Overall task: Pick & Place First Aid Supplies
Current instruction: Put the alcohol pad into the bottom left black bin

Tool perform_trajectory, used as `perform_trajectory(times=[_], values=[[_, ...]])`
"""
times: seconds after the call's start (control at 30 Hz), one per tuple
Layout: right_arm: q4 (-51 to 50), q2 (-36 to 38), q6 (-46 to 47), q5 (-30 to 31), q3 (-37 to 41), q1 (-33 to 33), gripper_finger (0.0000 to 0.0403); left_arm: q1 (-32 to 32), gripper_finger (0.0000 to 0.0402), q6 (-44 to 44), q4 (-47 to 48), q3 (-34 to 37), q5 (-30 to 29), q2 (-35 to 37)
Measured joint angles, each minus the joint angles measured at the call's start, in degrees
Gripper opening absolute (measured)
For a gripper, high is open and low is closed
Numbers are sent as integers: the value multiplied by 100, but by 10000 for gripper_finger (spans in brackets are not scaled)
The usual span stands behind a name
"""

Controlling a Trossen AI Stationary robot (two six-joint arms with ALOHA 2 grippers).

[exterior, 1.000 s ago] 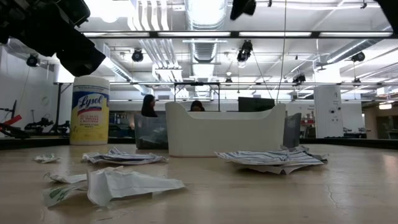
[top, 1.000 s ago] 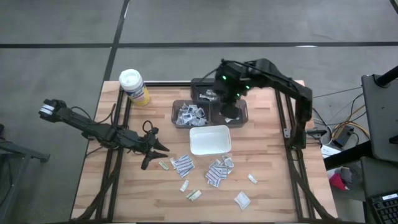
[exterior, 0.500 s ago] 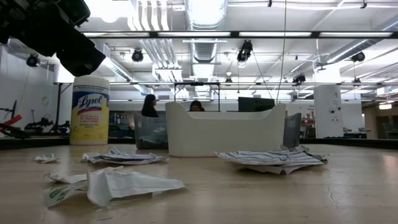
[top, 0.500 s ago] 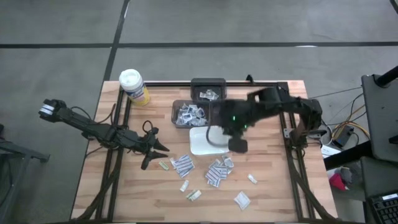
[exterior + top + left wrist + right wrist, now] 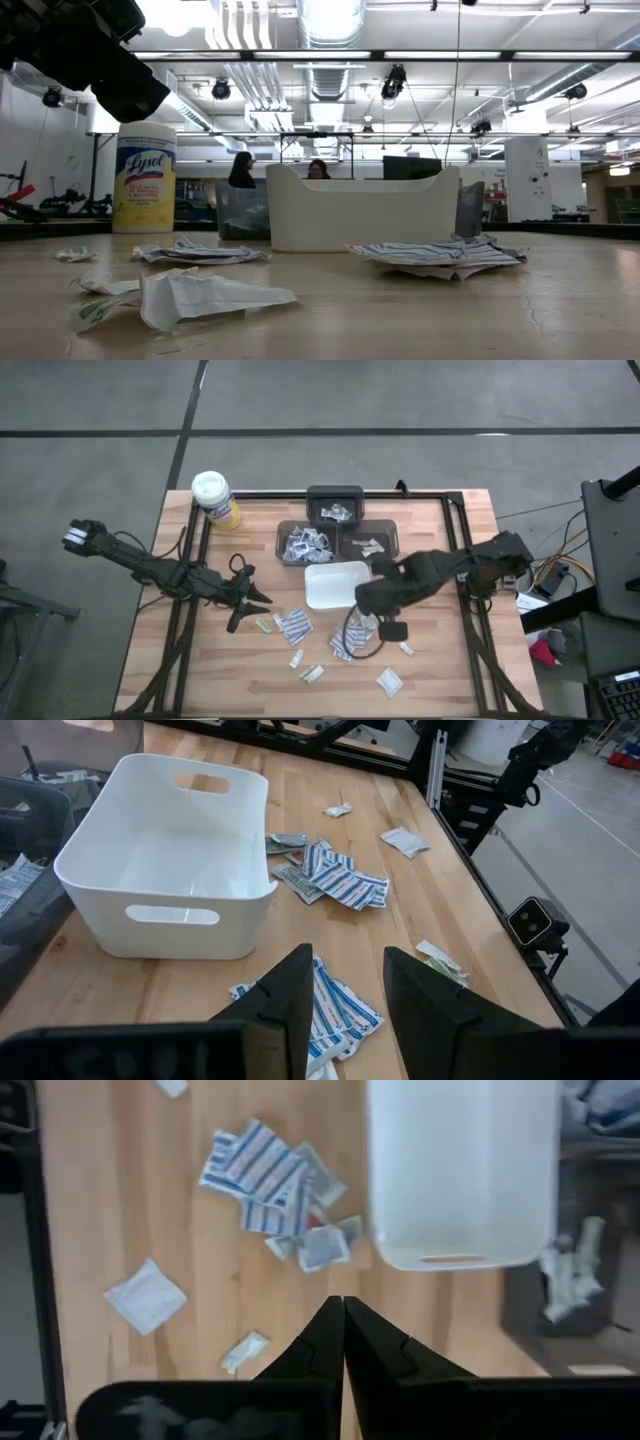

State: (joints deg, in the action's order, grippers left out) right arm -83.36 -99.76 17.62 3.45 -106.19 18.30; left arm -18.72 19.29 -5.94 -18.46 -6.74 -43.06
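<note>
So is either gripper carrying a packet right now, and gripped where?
Nothing is held. The right gripper is shut with nothing between its fingers, above the loose packets beside the white tray. The left gripper is open and empty.

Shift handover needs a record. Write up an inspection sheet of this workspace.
Surface: wooden table, bare at the edges.
Job's things: packets loose in front of the white tray; more in three dark bins.
Clutter: yellow canister at the far left corner.
Hands: left hand open, by the packets; right hand shut, empty, above the packets near the tray.
Cables: a loop hanging at the right hand; wires off the table's right.
Surroundings: grey floor; two people far behind, low view.
</note>
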Motion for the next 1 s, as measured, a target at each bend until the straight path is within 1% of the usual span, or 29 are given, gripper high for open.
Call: perform_trajectory(times=[0.13, 0.3, 0.37, 0.47, 0.67, 0.83, 1.0], values=[[928, 388, 1, -72, 987, 123, 8, 1, 117, 57, 0, 0, 1, -1], [2493, 869, 121, -184, 2259, 188, 8, 0, 117, 355, 0, 0, 2, 1], [3120, 993, 176, -290, 2751, 220, 8, 1, 117, 448, 1, 0, 4, 1], [3776, 1038, 201, -304, 3424, 292, 8, 0, 117, 487, 1, 0, 2, -1], [4620, 985, 519, -303, 4469, 405, 8, 0, 117, 492, 1, 0, 2, -1], [5324, 996, 854, -293, 5169, 407, 8, 0, 117, 483, 3, 0, 2, 2], [6412, 996, 1301, -284, 5777, 407, 8, 0, 117, 461, 1, 0, -13, 2]])
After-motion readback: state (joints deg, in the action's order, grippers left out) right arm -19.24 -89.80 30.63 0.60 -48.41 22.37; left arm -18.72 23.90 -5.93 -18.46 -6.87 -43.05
